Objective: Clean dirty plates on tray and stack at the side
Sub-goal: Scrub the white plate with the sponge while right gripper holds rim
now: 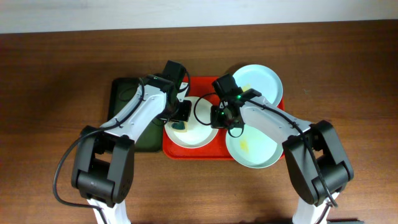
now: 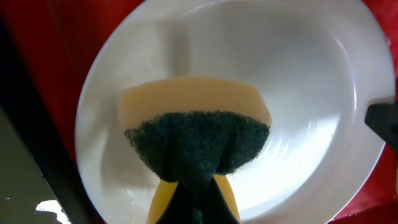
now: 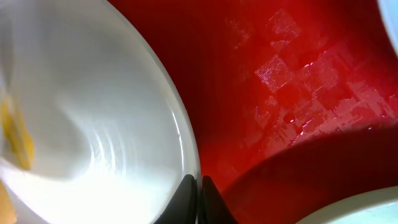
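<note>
Red tray [image 1: 177, 152], overhead: at table centre, long axis running left to right; dark green tray [image 1: 127, 118] just beside its left side.
Plates, overhead: white plate [image 1: 196, 134] at tray's left end; pale blue plate [image 1: 258, 81] top right; mint plate [image 1: 252, 149] bottom right, yellow smear clear only from above.
Left gripper [image 2: 196, 196], left wrist view: clamped on sponge [image 2: 196, 124], green scouring face toward camera, long axis across frame, over white plate's middle.
Right gripper [image 3: 199, 186], right wrist view: pinched narrow on white plate's rim, bare red tray floor just beside.
</note>
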`<action>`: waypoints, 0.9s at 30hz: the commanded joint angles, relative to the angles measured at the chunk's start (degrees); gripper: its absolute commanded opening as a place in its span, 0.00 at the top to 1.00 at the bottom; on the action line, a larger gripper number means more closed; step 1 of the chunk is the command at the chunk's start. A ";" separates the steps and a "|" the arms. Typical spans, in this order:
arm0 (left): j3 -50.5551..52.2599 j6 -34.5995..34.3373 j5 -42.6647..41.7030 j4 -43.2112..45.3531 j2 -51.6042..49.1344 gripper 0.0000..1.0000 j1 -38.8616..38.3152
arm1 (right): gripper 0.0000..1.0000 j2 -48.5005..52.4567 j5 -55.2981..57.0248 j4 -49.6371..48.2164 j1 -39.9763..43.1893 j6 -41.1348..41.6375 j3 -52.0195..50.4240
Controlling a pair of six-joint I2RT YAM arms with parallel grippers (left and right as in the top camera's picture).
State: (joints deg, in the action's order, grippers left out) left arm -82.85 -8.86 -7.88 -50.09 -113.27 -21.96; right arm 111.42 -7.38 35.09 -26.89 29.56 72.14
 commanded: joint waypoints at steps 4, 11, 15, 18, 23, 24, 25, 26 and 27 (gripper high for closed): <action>-1.03 -2.47 0.17 0.52 -0.61 1.00 0.94 | 0.96 -1.01 0.52 0.92 -0.48 -0.59 -0.96; -8.22 -0.92 0.22 -8.70 -0.61 1.00 1.49 | 0.90 -1.01 0.50 1.53 -0.48 -0.59 -1.01; -7.96 -0.92 0.24 -8.50 -2.01 1.00 1.49 | 0.88 -1.01 0.52 2.19 -0.48 -0.61 -1.01; -7.96 -0.92 0.24 -8.48 -4.26 1.00 1.51 | 0.96 -1.01 0.55 2.14 -0.48 -0.59 -1.01; -7.96 -0.94 0.44 -7.15 -5.03 1.00 1.51 | 0.96 -1.01 0.55 2.10 -0.48 -0.61 -1.01; -7.96 -0.92 0.44 -6.99 -5.03 1.00 1.49 | 0.96 -1.01 0.55 2.12 -0.48 -0.61 -1.01; -7.96 -0.94 0.42 -6.80 -5.03 1.00 1.49 | 0.96 -1.01 0.55 2.12 -0.48 -0.61 -1.01; -7.96 -0.94 0.42 -6.54 -5.03 1.00 1.44 | 0.96 -1.01 0.55 2.12 -0.48 -0.61 -1.01; -7.96 -0.94 0.42 -6.36 -5.09 1.00 1.44 | 0.96 -1.01 0.55 2.12 -0.48 -0.61 -1.01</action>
State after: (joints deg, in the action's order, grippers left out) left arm -89.84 -10.33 -7.88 -57.01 -118.08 -20.82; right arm 111.35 -7.40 37.01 -26.89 29.43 71.77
